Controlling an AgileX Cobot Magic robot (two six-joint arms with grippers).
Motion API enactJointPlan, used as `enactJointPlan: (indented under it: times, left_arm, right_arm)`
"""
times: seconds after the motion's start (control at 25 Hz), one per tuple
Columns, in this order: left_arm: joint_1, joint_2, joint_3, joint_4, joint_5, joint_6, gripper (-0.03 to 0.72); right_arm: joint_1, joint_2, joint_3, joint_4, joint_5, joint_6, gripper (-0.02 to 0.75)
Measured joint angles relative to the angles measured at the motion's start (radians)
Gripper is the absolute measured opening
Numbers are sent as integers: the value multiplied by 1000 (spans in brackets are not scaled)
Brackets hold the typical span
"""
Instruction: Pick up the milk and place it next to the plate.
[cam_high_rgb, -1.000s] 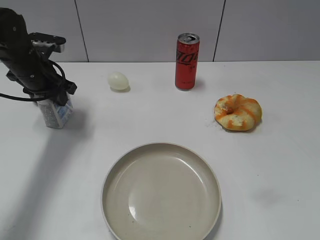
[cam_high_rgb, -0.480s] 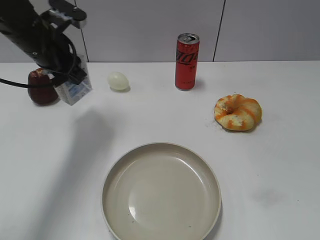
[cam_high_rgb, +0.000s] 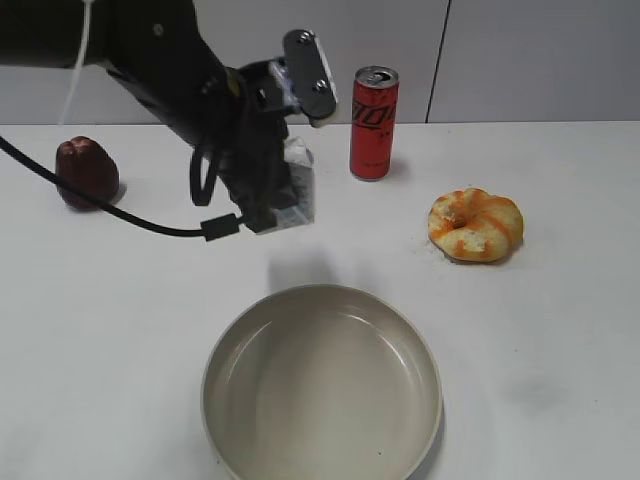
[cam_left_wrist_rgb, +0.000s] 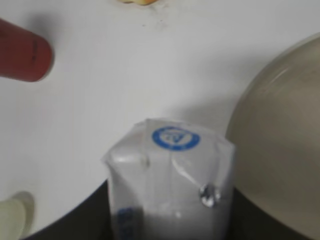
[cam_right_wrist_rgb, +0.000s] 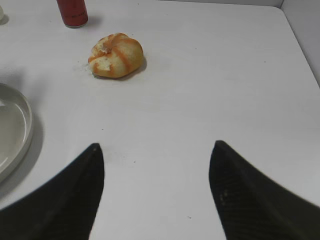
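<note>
My left gripper (cam_high_rgb: 272, 195) is shut on the milk (cam_high_rgb: 296, 190), a small white carton with blue print, and holds it in the air above the table behind the plate. The left wrist view shows the milk (cam_left_wrist_rgb: 170, 187) close up between the dark fingers. The plate (cam_high_rgb: 322, 382), large, round and beige, lies at the front centre of the table; its rim shows at the right of the left wrist view (cam_left_wrist_rgb: 280, 130) and at the left of the right wrist view (cam_right_wrist_rgb: 12, 130). My right gripper (cam_right_wrist_rgb: 156, 150) is open and empty above bare table; it is out of the exterior view.
A tall red can (cam_high_rgb: 374, 122) stands at the back centre. An orange-glazed bun (cam_high_rgb: 476, 224) lies at the right. A dark red fruit (cam_high_rgb: 86, 171) sits at the far left. A pale egg-shaped thing (cam_left_wrist_rgb: 12, 217) shows at the bottom left of the left wrist view.
My left arm lifted the milk off the table at the left and carried it right, past the pale egg, to above the table behind the plate. The dark red fruit came into view.
</note>
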Motion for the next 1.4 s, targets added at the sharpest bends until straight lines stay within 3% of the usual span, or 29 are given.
enactJointPlan:
  times: [0.16, 0.52, 0.8, 1.04, 1.2, 1.4]
  left_arm:
    - [-9, 35, 0, -43, 3, 65, 288]
    - [-10, 87, 0, -83, 1, 74, 293]
    - [-10, 87, 0, -147, -30, 76, 557]
    - [1, 82, -15, -155, -33, 62, 590]
    - [46, 32, -61, -156, -6, 2, 590]
    - [174, -60, -80, -95, 22, -166, 590]
  right_arm:
    - [0, 0, 0, 0, 0, 0, 500]
    - [0, 0, 0, 0, 0, 0, 500]
    - [0, 0, 0, 0, 0, 0, 500]
    - [0, 0, 0, 0, 0, 0, 500]
    - [0, 0, 0, 0, 0, 0, 500]
    - [0, 0, 0, 0, 0, 0, 500]
